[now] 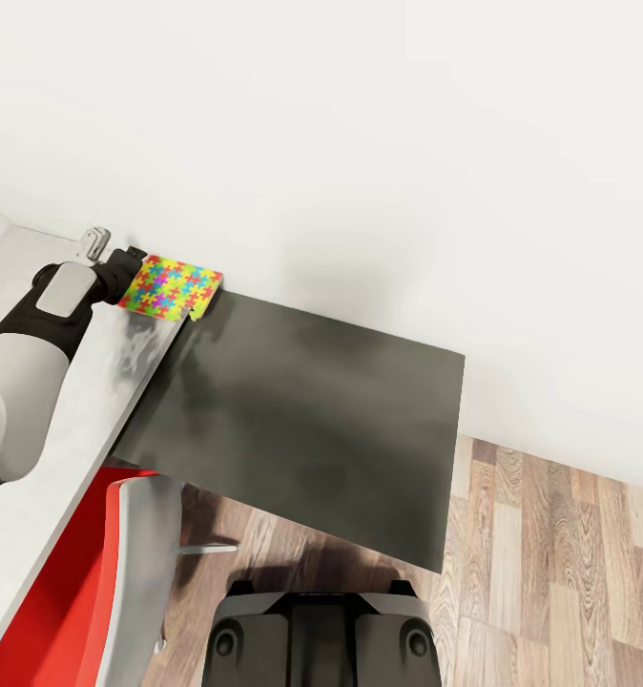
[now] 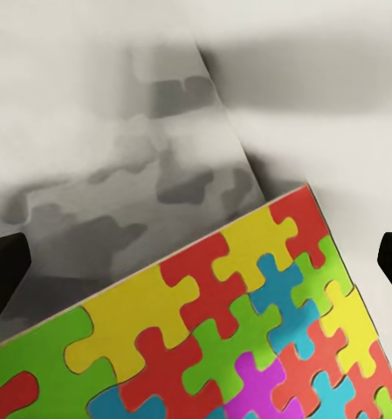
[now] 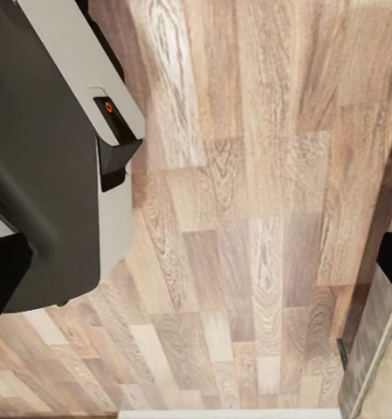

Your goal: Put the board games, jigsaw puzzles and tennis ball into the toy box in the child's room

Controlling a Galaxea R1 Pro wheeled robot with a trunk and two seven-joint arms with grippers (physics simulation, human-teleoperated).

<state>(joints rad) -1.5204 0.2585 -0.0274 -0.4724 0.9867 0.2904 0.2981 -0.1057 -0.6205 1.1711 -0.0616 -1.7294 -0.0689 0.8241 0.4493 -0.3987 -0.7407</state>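
Observation:
A jigsaw puzzle box (image 1: 172, 286) with a bright multicoloured piece pattern lies at the far corner of the grey marbled table (image 1: 93, 401), close to the white wall. My left gripper (image 1: 126, 265) reaches up to its left side. In the left wrist view the puzzle box (image 2: 222, 332) lies between and below the two dark fingertips (image 2: 3, 271), which stand wide apart: the left gripper (image 2: 196, 262) is open. My right gripper (image 3: 196, 271) hangs open over the wooden floor with nothing in it. The toy box, board games and tennis ball are out of view.
A dark flat panel (image 1: 312, 420) extends right of the table. A red and grey chair (image 1: 93, 572) stands at the table's near side. My base (image 1: 321, 639) rests on the wooden floor (image 1: 550, 572). The white wall (image 1: 360, 143) is right behind the table.

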